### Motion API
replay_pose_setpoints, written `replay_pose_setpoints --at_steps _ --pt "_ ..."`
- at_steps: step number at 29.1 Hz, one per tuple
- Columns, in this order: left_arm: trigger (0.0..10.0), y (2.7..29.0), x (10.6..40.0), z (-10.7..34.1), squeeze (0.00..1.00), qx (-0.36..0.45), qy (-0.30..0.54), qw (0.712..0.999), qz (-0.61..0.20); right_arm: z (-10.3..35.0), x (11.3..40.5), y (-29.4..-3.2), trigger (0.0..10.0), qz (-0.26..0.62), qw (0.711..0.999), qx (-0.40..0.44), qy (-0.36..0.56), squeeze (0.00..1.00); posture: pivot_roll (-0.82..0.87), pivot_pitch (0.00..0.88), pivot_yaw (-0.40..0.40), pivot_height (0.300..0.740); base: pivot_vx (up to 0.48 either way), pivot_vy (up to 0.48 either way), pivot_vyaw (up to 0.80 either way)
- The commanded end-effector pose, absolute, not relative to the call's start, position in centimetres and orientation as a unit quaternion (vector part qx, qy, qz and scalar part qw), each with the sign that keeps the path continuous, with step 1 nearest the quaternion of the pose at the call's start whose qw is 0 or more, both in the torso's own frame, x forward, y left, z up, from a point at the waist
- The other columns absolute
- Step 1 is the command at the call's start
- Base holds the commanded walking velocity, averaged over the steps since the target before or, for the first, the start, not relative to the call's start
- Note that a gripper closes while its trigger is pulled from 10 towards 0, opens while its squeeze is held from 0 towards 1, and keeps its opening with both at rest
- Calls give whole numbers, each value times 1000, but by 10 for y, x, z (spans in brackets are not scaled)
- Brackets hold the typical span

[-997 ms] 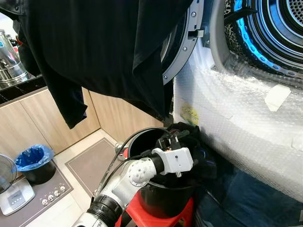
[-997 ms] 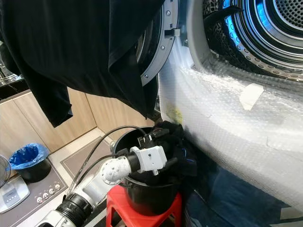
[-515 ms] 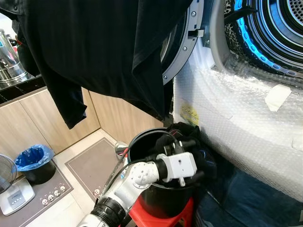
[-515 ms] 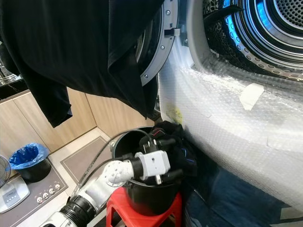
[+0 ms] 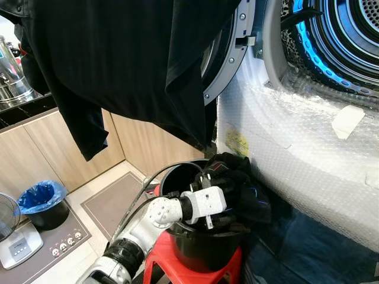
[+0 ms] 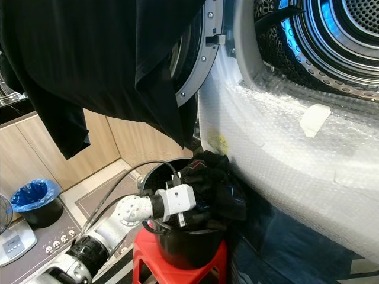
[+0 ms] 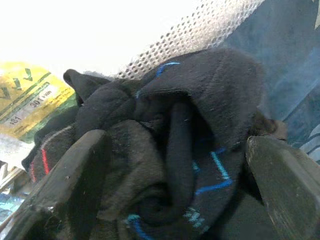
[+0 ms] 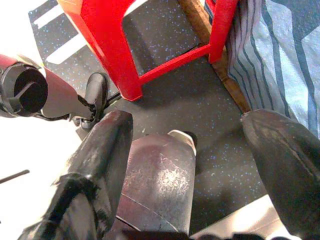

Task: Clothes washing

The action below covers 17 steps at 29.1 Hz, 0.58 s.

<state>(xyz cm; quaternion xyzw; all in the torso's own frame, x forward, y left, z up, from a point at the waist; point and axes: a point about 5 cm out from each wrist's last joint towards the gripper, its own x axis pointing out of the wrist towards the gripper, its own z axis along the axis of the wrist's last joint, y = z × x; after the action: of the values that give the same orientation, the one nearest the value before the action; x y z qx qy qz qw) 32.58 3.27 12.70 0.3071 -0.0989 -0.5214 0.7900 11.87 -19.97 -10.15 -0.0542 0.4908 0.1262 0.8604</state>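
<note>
A black bucket [image 5: 173, 177] stands on a red stool [image 5: 195, 269] in front of the washing machine. Dark clothes [image 5: 246, 186] with blue and red lines are heaped in it and spill over its right rim. My left gripper [image 5: 225, 177] reaches into that heap. In the left wrist view its fingers [image 7: 75, 170] stand wide apart, open, on either side of a rolled dark bundle [image 7: 200, 105]. The machine's drum [image 5: 346, 35] gapes at the upper right, lit blue. My right gripper [image 8: 192, 150] hangs open above the floor beside the stool's leg [image 8: 115, 45].
A large black garment [image 5: 130, 59] hangs over the open machine door [image 5: 228, 56]. Bubble wrap [image 5: 284, 136] covers the machine's front. A blue striped cloth [image 8: 280, 55] lies on the floor by the stool. A blue-lined bin [image 5: 41, 201] stands at the left by wooden cabinets.
My left wrist has shifted a little to the left over the bucket, and its fingers have gone deeper into the dark clothes at the right rim.
</note>
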Motion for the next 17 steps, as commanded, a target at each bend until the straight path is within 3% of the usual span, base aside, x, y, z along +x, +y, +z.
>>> replay_pose_setpoints --at_steps 1,7,11,15,17 --pt "10000 35 328 129 0 313 -102 785 -525 -106 107 -198 10000 128 850 -45 510 0 -142 20 68 740 0 0 0" --pt "10000 37 331 134 0 311 -116 792 -512 -106 103 -199 10000 120 851 -40 510 0 -152 22 77 740 0 0 0" --pt "10000 50 339 152 0 301 -148 821 -461 -107 100 -198 10000 118 849 -33 514 0 -138 23 71 740 0 0 0" --pt "10000 54 341 159 0 289 -161 832 -446 -107 100 -198 10000 119 849 -34 514 0 -133 22 69 740 0 0 0" --pt "10000 58 343 168 0 247 -173 855 -422 -107 102 -196 10000 126 848 -39 513 0 -126 20 64 740 0 0 0"
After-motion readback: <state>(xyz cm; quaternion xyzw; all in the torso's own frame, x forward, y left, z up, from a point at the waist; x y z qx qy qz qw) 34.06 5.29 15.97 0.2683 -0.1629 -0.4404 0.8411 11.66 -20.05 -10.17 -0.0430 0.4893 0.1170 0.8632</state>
